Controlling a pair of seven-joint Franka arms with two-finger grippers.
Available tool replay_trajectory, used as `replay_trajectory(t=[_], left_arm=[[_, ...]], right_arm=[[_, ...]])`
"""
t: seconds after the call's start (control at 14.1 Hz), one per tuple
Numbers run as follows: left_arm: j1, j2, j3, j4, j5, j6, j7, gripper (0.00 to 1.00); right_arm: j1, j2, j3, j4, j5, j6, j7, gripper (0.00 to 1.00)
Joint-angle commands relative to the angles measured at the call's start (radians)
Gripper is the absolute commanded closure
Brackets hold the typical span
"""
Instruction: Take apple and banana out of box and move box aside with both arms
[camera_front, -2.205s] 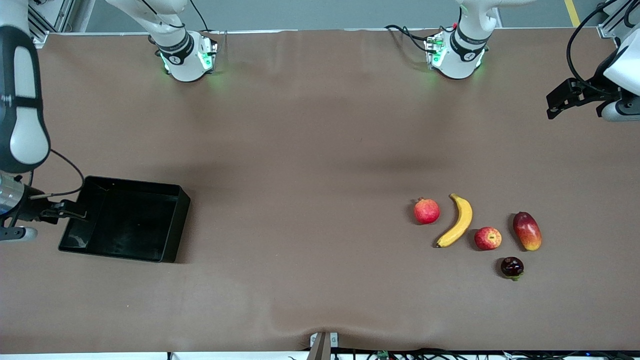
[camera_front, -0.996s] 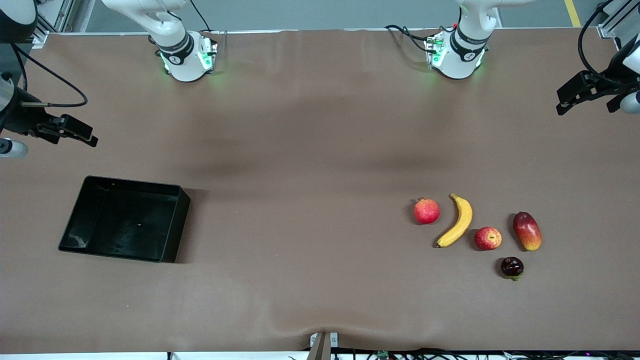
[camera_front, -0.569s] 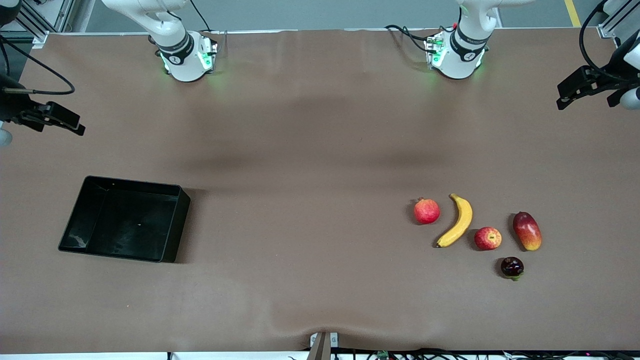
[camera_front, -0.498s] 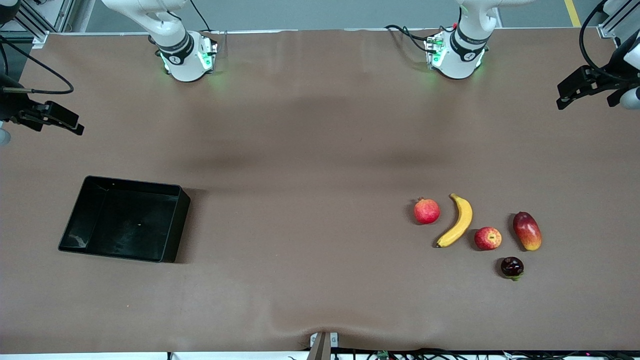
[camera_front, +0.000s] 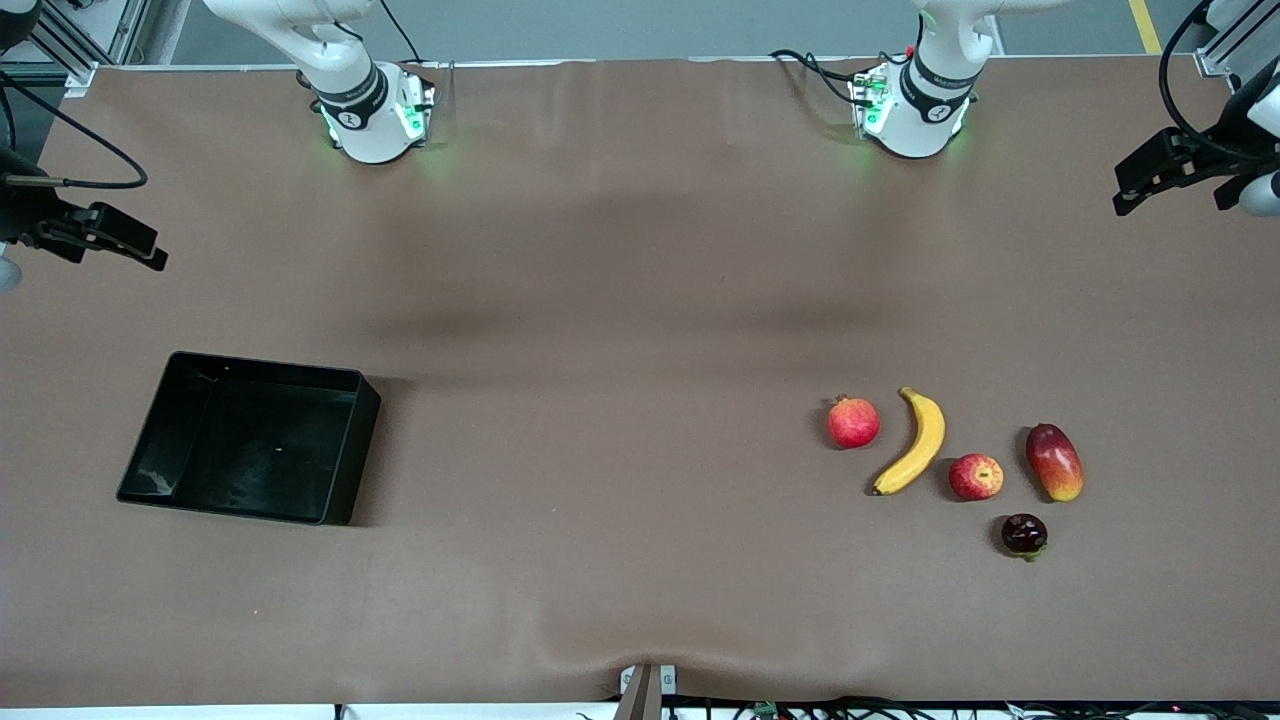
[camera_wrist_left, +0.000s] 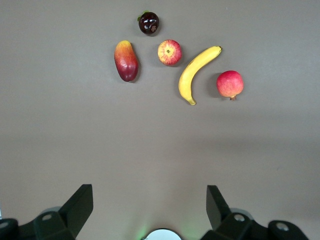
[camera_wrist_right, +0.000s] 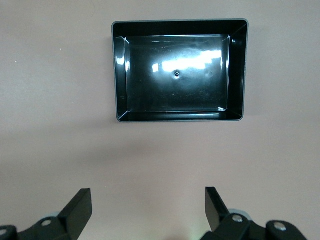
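Since right gripper (camera_front: 130, 248) left tray (camera_front: 340, 470), both grippers, left (camera_front: 1150, 180) included, spread, empty.

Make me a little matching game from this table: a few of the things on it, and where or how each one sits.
Things:
1 banana
2 black tray
3 dark round fruit
4 mango

Descriptions:
A nothing in it
B nearest the front camera among the fruits
C between pomegranate and apple
D fruit closest to the left arm's end of the table

Pairs: 1-C, 2-A, 3-B, 4-D
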Motion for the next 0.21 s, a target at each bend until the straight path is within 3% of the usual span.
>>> replay_trajectory(t=[0.0, 0.14], left_arm=[[0.008, 0.003, 0.001, 0.020, -0.023, -0.026, 0.017, 0.00], [0.008, 0.003, 0.001, 0.022, -0.023, -0.026, 0.019, 0.00]], right_arm=[[0.001, -0.003, 0.005, 0.002, -0.019, -0.003, 0.010, 0.00], [0.001, -0.003, 0.005, 0.002, -0.019, -0.003, 0.010, 0.00]])
